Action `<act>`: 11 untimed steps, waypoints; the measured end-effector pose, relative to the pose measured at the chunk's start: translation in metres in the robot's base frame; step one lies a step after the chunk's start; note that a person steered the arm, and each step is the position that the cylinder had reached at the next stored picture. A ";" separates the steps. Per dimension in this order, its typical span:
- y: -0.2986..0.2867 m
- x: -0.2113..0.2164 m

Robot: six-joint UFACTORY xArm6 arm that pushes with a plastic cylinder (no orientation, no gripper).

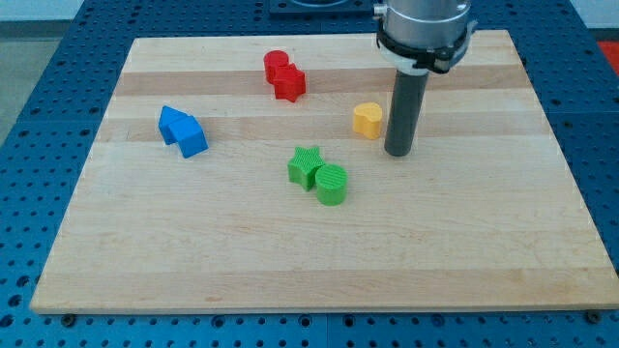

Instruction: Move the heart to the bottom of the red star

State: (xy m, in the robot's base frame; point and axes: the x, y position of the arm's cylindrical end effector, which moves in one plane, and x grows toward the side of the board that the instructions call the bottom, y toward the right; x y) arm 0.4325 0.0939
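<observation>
The yellow heart (368, 120) lies right of the board's middle, in its upper half. The red star (290, 84) lies up and to the left of it, touching a round red block (277, 64) just above it. My tip (398, 153) rests on the board just right of the heart and slightly below it, a small gap apart. The dark rod rises from the tip to the arm's head at the view's top.
A green star (307, 165) and a green cylinder (332, 184) touch each other at the board's middle, below the heart. Two blue blocks (183, 131) sit together at the left. The wooden board (484, 251) lies on a blue perforated table.
</observation>
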 end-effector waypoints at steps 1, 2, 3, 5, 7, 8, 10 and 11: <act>0.000 -0.009; 0.002 -0.034; -0.003 -0.049; -0.064 -0.068; -0.091 -0.057; -0.091 -0.054; -0.091 -0.031; -0.091 -0.030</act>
